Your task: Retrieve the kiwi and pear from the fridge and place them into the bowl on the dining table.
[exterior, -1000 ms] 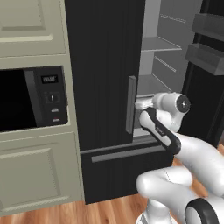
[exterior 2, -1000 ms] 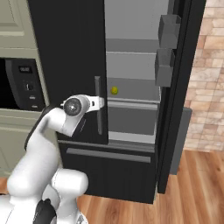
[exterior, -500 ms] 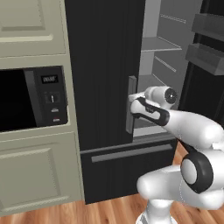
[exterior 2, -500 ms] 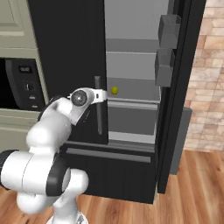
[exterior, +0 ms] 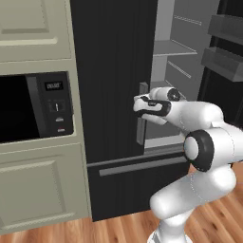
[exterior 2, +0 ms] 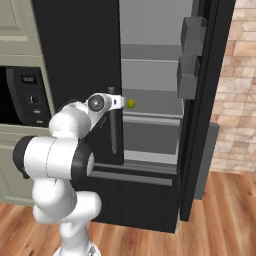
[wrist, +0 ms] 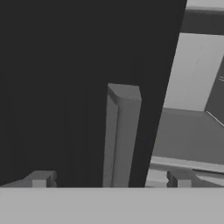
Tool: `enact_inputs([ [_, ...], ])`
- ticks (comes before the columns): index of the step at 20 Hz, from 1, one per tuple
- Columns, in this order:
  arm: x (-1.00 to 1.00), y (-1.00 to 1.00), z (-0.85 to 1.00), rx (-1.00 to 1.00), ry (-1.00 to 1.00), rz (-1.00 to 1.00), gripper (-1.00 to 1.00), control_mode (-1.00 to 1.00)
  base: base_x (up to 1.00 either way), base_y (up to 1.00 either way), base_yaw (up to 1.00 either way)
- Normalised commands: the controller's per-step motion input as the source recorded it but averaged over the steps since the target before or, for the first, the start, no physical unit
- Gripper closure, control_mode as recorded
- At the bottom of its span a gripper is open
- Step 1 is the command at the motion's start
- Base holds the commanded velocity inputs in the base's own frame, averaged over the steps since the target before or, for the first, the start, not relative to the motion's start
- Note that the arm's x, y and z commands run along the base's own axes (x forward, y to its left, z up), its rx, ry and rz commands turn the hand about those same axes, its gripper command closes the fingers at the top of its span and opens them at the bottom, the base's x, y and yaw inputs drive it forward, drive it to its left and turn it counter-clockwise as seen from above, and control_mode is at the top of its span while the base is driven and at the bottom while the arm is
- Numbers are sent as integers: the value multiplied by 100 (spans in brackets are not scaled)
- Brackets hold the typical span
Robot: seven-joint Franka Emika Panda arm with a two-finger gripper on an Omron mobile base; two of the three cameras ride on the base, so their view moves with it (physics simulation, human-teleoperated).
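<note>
The fridge (exterior 2: 150,75) stands with its right door open; the pear (exterior 2: 131,103) rests on a grey shelf inside. The gripper (wrist: 109,180) is spread wide, its tips either side of the left door's grey handle (wrist: 122,135).

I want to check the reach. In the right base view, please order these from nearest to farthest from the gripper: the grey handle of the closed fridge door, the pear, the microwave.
1. The grey handle, directly at the gripper, on the closed left door.
2. The pear, just right of it, on a shelf inside the fridge.
3. The microwave, far left, in the cabinet wall.
</note>
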Motion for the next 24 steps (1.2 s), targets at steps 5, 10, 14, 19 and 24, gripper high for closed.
enact_inputs([
  [5,72,-13,-12,0,0,0,-100,-100,0,0,0],
  [10,75,-22,-13,1,0,0,-100,-100,0,0,0],
  [14,87,-19,-22,2,0,2,-100,-100,0,0,0],
  [19,72,-13,-25,1,1,3,100,-100,0,0,0],
  [24,-64,-40,76,-1,35,0,100,-100,0,0,0],
])
